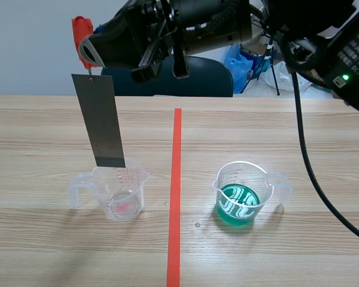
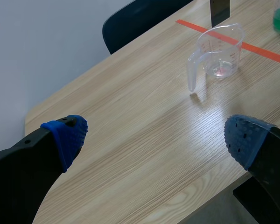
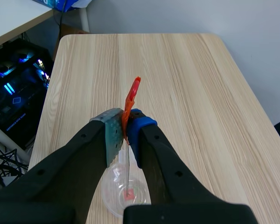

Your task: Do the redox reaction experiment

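— What is the left hand [image 2: 155, 139] doing?

— It hangs above the counter [image 2: 144, 121] near one corner, its blue-padded fingers spread wide with nothing between them. The clear beaker [image 2: 219, 51] stands well ahead of it.

— And over that beaker?

— The right arm reaches in across the top of the scene view, and the right hand [image 1: 87, 52] has ended up at the far left. Its two pads are pinched together on a red clip [image 1: 82, 33]. A grey metal strip [image 1: 100, 119] hangs straight down from the clip.

— Where does the strip end?

— At about the rim of the clear beaker. Whether its lower edge has gone inside cannot be told. The right wrist view looks straight down on the beaker's mouth, below the hand. The beaker sits upright on the counter, handle pointing left, with a faint pink spot at its bottom.

— Further right?

— An orange-red tape line [image 1: 176, 197] runs down the middle of the counter. Beyond it is a second beaker [image 1: 242, 194], upright, with green liquid in the bottom and its handle pointing right. The two beakers are well apart. A dark blue chair [image 1: 203, 81] stands behind the counter.
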Robot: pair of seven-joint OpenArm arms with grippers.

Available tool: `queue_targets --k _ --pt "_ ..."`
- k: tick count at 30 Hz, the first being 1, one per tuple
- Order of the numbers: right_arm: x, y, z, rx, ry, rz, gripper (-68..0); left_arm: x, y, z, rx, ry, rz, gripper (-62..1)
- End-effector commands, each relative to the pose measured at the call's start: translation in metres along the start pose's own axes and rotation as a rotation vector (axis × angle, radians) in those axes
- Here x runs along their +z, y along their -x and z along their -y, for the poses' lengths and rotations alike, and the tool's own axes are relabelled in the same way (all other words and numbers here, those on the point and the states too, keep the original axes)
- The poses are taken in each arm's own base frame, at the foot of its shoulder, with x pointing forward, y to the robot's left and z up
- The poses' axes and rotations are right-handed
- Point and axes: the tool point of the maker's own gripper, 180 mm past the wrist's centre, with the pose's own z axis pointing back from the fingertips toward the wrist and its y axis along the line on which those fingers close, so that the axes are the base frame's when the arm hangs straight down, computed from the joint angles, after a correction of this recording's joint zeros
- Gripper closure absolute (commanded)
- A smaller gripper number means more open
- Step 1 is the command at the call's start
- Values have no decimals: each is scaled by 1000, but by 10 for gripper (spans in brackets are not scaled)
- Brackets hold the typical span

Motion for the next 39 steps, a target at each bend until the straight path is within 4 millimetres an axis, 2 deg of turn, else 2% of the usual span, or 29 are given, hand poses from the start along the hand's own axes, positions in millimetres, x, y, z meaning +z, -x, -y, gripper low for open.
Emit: queue_targets --k 1,18,39 --pt "2 -14 3 16 8 37 -8 -1 -5 1 12 -6 29 -623" --pt "-1 -15 3 17 12 38 -8 -1 -5 1 15 -5 29 -623" --pt "-1 -4 10 -18 27 23 -8 -2 -5 1 14 -2 30 -623"
